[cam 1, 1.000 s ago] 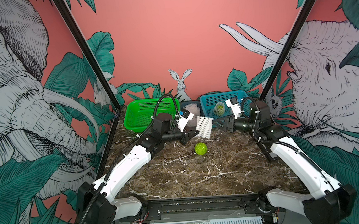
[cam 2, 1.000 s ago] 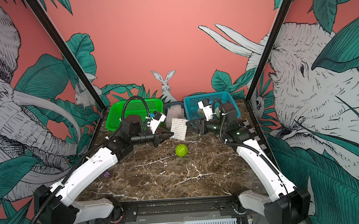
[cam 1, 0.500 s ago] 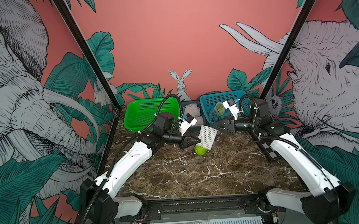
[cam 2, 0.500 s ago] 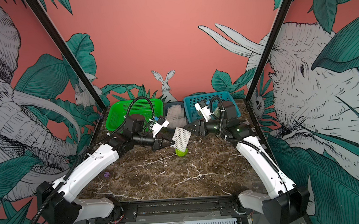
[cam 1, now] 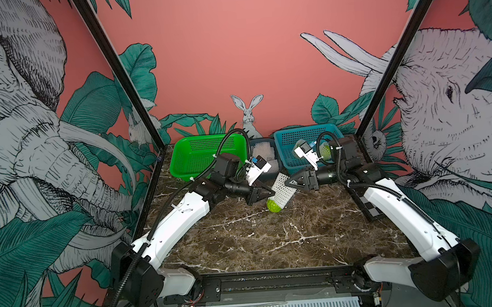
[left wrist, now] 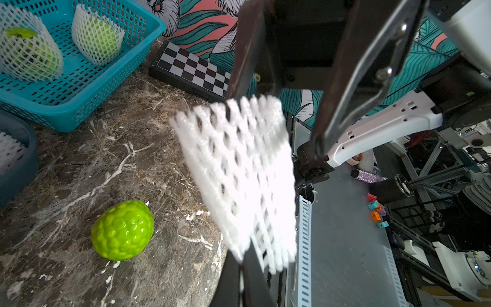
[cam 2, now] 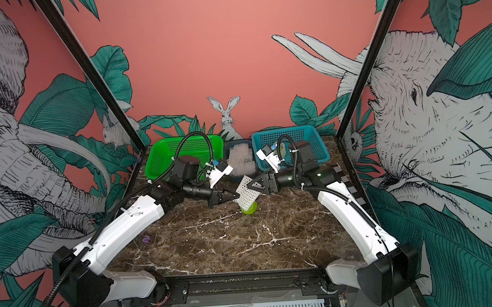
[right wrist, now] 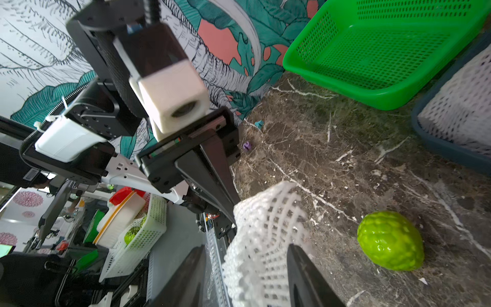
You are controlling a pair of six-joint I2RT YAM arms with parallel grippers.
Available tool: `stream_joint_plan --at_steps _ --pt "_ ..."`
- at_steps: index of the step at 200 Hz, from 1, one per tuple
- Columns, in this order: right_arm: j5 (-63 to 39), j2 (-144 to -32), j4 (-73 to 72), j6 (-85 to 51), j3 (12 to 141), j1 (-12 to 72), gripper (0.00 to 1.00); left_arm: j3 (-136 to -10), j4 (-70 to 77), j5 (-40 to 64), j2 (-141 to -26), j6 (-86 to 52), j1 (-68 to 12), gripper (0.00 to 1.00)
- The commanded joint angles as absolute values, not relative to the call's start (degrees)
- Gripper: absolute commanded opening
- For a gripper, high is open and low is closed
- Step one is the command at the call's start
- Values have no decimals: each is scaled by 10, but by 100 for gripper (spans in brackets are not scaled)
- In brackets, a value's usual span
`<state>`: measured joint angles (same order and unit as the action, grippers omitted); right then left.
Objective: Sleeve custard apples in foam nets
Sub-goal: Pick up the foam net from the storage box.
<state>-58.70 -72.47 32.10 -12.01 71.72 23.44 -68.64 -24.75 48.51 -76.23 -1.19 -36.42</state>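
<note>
Marble tabletop: foam net lower now, near custard apple; left hand tight on it, right hand agape.

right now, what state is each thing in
foam net, lifted, pinched in the shut left hand
right hand, open around the net's other end
bare custard apple, unsleeved on the table
two custard apples, sleeved, in the blue basket
green basket, nothing visible inside
grey tub, holds spare foam nets
</note>
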Motion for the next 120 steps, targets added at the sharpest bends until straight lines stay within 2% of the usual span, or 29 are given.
stream_joint_plan --at_steps 1,20,48,54,74,91,103,120 --pt "-592 -730 369 -65 737 246 52 -705 -262 480 -759 13 -361 0" --pt "-576 -732 378 -56 739 253 46 -708 -268 474 -759 18 -361 0" --pt "-549 -732 372 -58 737 256 21 -718 -281 458 -763 23 -358 0" --pt "-543 -731 369 -58 737 256 18 -718 -280 455 -763 22 -356 6" --pt "-521 -726 361 -62 733 256 5 -714 -269 431 -756 2 -344 34" --pt "-503 -718 342 -75 724 256 0 -695 -237 424 -741 -36 -318 42" --pt "-480 -711 321 -92 713 255 0 -672 -193 421 -722 -78 -298 54" --pt "-448 -699 273 -129 694 255 0 -646 -156 390 -697 -125 -284 58"
